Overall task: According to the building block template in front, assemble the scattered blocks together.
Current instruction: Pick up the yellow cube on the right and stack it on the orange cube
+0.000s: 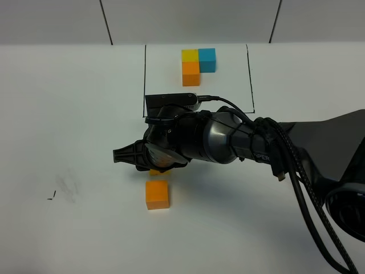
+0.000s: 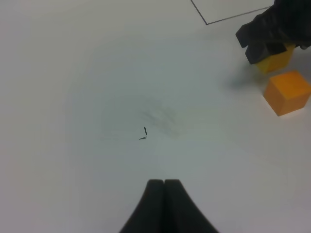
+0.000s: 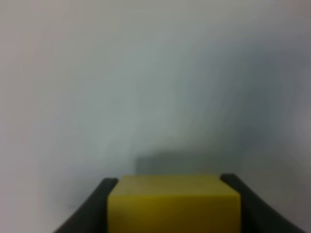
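The template, a yellow, blue and orange cube trio, lies at the far middle inside a thin black outline. My right gripper reaches across to the left of centre. It is shut on the loose yellow block, which also shows in the exterior view and the left wrist view. I cannot tell whether the block touches the table. The loose orange block sits just in front of it. The loose blue block is hidden. My left gripper is shut and empty, over bare table.
Small black marks lie on the white table at the left. The right arm and its cables cover the middle and right of the table. A corner of the outline shows in the left wrist view.
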### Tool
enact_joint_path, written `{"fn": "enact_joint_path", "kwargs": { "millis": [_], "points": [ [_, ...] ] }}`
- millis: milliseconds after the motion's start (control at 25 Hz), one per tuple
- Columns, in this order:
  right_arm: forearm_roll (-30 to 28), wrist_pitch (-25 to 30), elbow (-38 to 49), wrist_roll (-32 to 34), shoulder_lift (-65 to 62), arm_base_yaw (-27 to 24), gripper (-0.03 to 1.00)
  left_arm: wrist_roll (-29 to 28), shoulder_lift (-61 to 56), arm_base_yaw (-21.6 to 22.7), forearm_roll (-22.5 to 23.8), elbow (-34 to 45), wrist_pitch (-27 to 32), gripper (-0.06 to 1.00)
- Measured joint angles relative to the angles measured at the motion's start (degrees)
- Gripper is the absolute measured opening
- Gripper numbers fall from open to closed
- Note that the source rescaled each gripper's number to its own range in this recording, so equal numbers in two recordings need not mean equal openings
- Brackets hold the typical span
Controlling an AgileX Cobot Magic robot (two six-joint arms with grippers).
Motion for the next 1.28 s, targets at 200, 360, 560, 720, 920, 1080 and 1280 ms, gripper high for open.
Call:
{"fn": "enact_joint_path", "kwargs": {
  "millis": [200, 360, 560, 720, 920, 1080, 1280],
  "points": [
    [-1.05, 0.28, -0.06, 2.12, 0.0, 0.88, 0.53, 0.0, 0.0, 0.0, 0.0, 0.0, 0.0, 0.0],
    [-1.37, 0.56, -0.11, 2.74, 0.05, 1.73, 0.53, 0.0, 0.0, 0.0, 0.0, 0.0, 0.0, 0.0],
    [-2.18, 1.83, -0.11, 3.95, 0.39, 2.26, 0.53, 0.0, 0.0, 0.0, 0.0, 0.0, 0.0, 0.0],
    [-2.28, 1.99, -0.11, 4.5, 0.51, 2.49, 0.53, 0.0, 0.0, 0.0, 0.0, 0.0, 0.0, 0.0],
    [-2.52, 2.17, -0.11, 5.54, 0.51, 2.58, 0.53, 0.0, 0.0, 0.0, 0.0, 0.0, 0.0, 0.0],
    [-2.56, 2.23, -0.11, 6.4, 0.51, 2.85, 0.53, 0.0, 0.0, 0.0, 0.0, 0.0, 0.0, 0.0],
    [-2.56, 2.17, -0.11, 7.0, 1.6, 2.89, 0.53, 0.0, 0.0, 0.0, 0.0, 0.0, 0.0, 0.0]
  ]
}}
